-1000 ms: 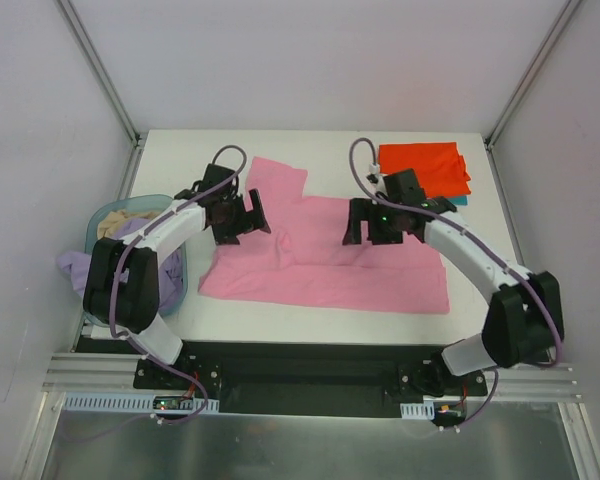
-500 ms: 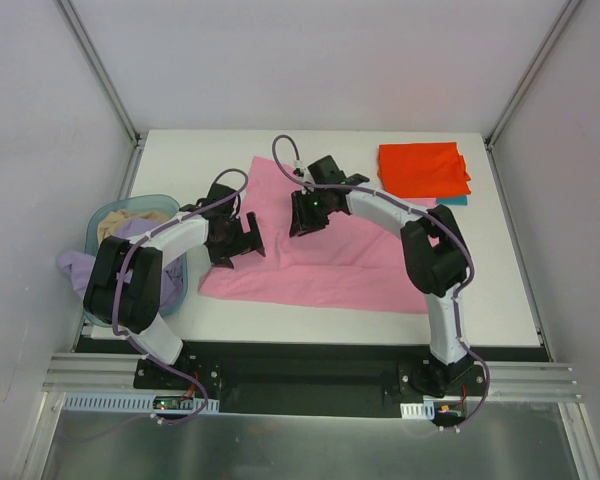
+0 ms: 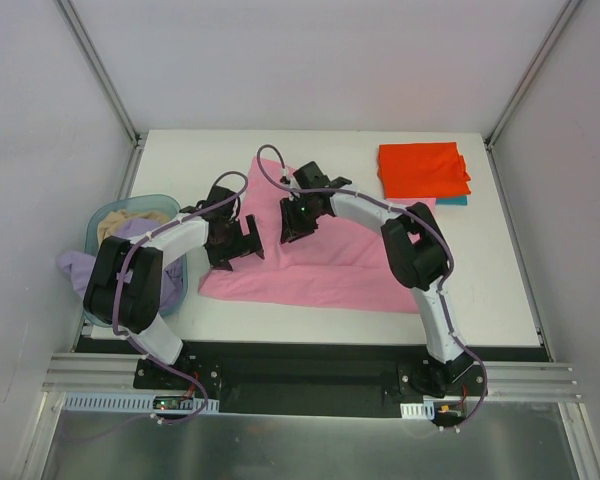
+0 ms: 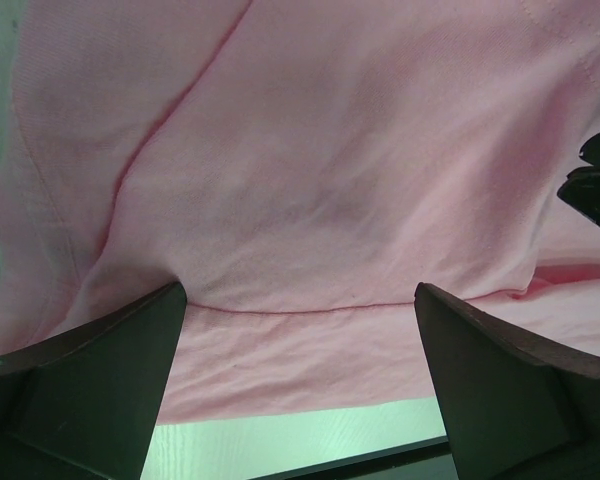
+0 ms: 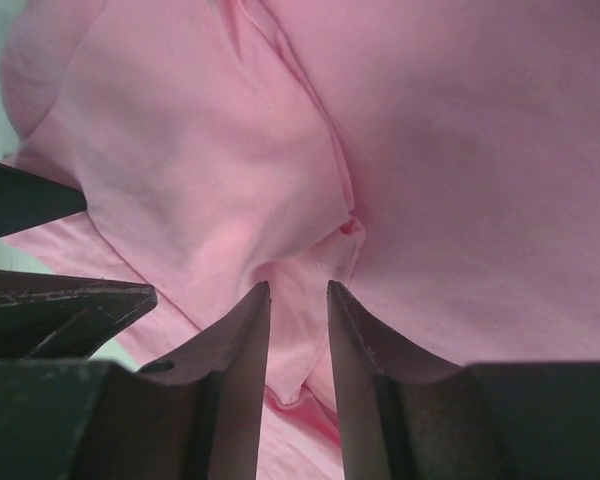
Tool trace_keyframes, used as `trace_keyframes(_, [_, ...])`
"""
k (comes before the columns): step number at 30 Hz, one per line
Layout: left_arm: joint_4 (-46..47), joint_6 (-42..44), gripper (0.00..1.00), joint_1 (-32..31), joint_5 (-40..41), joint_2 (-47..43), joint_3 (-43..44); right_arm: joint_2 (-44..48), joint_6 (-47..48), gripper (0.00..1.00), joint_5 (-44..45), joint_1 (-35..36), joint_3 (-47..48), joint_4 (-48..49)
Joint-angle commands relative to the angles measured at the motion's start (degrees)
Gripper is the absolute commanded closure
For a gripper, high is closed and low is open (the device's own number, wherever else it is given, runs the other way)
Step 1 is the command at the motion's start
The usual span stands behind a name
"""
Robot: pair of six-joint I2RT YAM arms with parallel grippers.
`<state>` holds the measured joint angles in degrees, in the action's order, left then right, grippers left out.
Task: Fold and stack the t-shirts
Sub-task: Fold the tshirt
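R gripper [image 5: 298, 290] swung left, closing over pink t-shirt [image 3: 330, 272]; wrist cam shows L gripper [image 4: 300, 292] wide apart.

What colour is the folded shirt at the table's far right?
Folded shirt: orange-red, best in top external view.

The left arm [image 3: 175, 234] and the right arm [image 3: 362, 206] are alike: glossy white tubular links joined by chunky black joint housings [image 3: 417, 260]. A thin lavender cable [image 3: 260, 160] runs along each arm, looping free near the wrist. A small green light [image 3: 302, 208] glows on the right wrist. Each arm ends in a black base block [image 3: 163, 375]. The jaws are matt, dark wedges that taper to narrow tips.
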<state>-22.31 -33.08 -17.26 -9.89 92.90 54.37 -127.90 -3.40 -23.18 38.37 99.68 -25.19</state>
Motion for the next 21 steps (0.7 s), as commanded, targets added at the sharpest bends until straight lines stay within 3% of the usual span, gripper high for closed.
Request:
trace_keyframes(1, [-0.81, 0.03, 0.01, -0.06, 0.84, -0.97, -0.49, -2.0, 2.34, 0.69, 0.68, 0.13, 4.99, -2.75])
trace_keyframes(17, [-1.07, 0.12, 0.01, -0.06, 0.84, -1.14, -0.05, -3.41, 3.05, 0.73, 2.53, 2.23, 6.32, -3.91])
trace_keyframes(21, [-1.07, 0.12, 0.01, -0.06, 0.84, -1.15, -0.32, -4.9, 1.91, 0.78, 2.61, 2.32, 7.89, -2.93])
